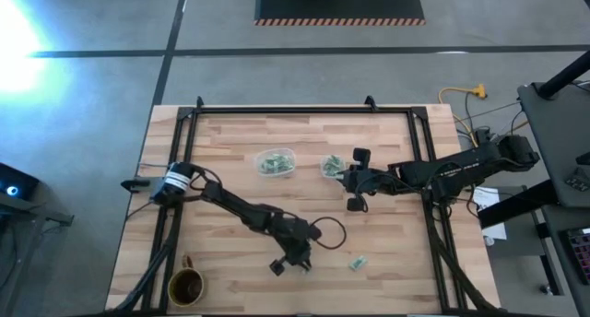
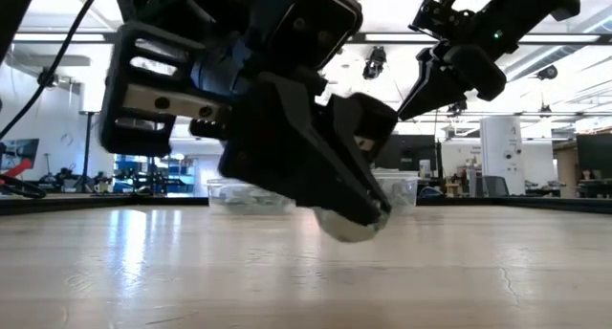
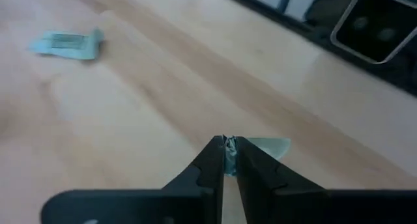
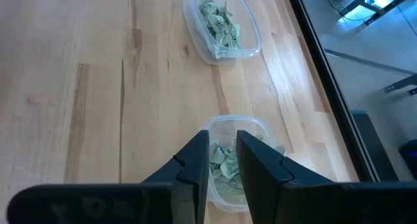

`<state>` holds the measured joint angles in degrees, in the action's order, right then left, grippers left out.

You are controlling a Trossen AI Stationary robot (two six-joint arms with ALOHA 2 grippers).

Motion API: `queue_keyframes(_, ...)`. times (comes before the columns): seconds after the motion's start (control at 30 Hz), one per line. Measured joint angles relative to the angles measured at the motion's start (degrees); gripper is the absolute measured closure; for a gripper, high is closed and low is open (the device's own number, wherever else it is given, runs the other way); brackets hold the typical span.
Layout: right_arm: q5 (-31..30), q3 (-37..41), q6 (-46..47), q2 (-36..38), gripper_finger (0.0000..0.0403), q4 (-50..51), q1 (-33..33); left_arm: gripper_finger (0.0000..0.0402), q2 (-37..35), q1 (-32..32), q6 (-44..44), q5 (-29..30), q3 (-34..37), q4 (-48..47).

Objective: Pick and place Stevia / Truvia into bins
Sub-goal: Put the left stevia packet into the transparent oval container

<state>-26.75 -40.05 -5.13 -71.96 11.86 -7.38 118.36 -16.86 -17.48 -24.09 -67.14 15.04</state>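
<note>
My left gripper [image 1: 293, 259] is near the table's near middle, shut on one pale green Stevia packet [image 3: 266, 146]. A second packet [image 3: 65, 43] lies flat on the wood to its right [image 1: 358, 263]. My right gripper [image 4: 223, 160] hovers over the smaller square bin [image 4: 255, 129], its fingers a narrow gap apart with nothing between them. That bin [image 1: 332, 165] holds several packets. The wider bin [image 1: 275, 162], to its left, also holds several [image 4: 221, 25]. In the low view the left gripper [image 2: 368, 212] fills the foreground and the right gripper [image 2: 445, 76] hangs behind it. My left gripper pinches the packet by one edge [image 3: 228, 154] between its two fingertips. The rest of the packet sticks out past the tips. The fingers slant down toward the tabletop. In the low view the packet [image 2: 346, 229] sits close over the wood; whether it touches the table I cannot tell.
A brown mug [image 1: 186, 285] stands at the table's near left corner. A black frame rail [image 1: 304, 109] runs along the far edge, with more rails down both sides. Bare wood lies between the bins and the left gripper.
</note>
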Motion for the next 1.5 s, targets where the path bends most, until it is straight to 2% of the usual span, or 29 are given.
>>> queue_keyframes(0.47,0.0,0.0,0.0,0.0,0.0335,0.2,0.0,0.0384,-9.1,0.0,-3.0,21.8,1.0,-15.3)
queue_keyframes(0.67,0.0,0.0,0.0,0.0,0.0335,0.3,0.0,0.0385,-11.8,0.0,-3.0,29.1,1.1,-19.9)
queue_keyframes(0.97,-0.1,0.0,0.0,0.0,0.0335,0.2,0.0,0.0385,-14.4,0.0,-2.8,45.7,1.5,-29.4)
queue_keyframes(1.27,-0.1,0.0,0.0,-0.2,0.0335,0.0,0.0,0.0385,-21.1,1.2,-2.4,49.1,7.3,-29.0)
queue_keyframes(1.5,-0.1,0.0,0.0,-0.3,0.0335,-0.1,0.0,0.0385,-32.6,2.3,-2.4,50.1,17.6,-19.7)
